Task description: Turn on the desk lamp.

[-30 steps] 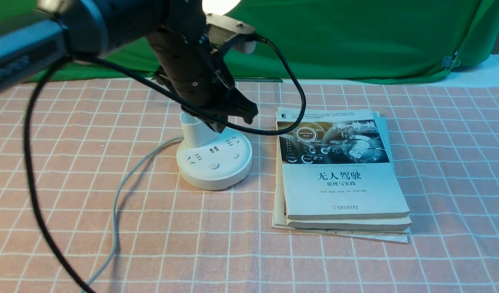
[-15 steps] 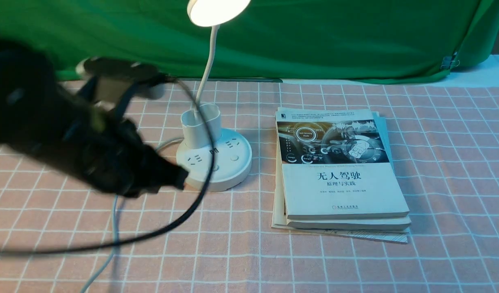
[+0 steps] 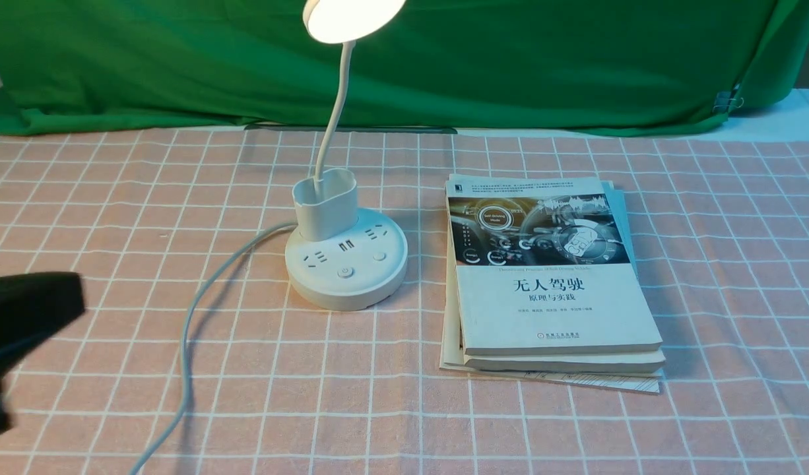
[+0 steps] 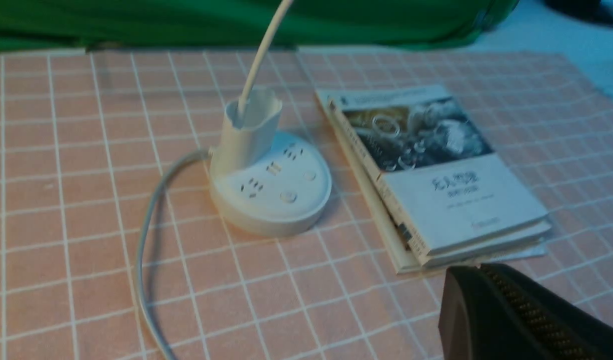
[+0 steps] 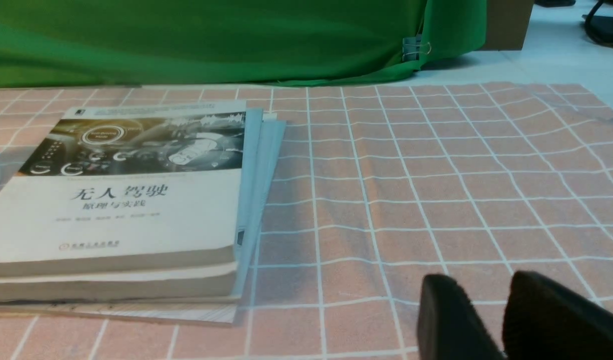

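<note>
Glowing brightly, the desk lamp (image 3: pixel 346 258) stands well apart from the closed left claw (image 4: pixel 506 310).

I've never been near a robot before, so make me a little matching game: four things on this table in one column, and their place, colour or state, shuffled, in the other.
Things
1. Lamp head
2. Cup
3. Cord
4. Stack of books

Descriptions
A. Lies in a curve across the checked cloth
B. Glowing brightly
C. To the right of the lamp's round base
D. White, with the lamp's thin neck rising from it

Right pairs
1-B
2-D
3-A
4-C
</note>
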`<state>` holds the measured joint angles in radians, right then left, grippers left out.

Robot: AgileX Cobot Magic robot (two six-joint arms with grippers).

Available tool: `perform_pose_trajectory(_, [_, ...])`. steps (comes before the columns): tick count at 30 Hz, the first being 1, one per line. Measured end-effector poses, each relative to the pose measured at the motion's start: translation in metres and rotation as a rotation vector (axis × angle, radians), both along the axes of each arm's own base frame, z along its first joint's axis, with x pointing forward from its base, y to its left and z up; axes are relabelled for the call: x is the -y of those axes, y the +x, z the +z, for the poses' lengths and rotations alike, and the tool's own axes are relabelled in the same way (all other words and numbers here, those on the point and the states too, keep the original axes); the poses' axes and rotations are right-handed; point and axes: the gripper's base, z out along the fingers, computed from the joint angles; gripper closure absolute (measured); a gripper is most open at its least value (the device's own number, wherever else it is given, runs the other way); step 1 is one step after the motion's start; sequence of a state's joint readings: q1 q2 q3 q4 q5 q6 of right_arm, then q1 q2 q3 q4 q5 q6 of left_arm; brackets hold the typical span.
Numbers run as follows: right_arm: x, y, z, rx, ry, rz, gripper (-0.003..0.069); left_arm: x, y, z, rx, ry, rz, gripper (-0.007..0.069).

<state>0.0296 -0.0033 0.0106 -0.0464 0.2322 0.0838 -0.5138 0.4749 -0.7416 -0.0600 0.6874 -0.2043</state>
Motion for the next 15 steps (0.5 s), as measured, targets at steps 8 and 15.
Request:
perform_pose_trajectory(8, [0.0,0.0,0.0,0.0,0.0,0.0,0.0418,-0.015,-0.027,0.008,0.111,-0.062,0.0,0.0603])
perform_pose_trajectory(15, [0.0,0.0,0.0,0.0,0.0,0.0,0.0418,-0.016,-0.026,0.003,0.145,-0.071,0.01,0.0603])
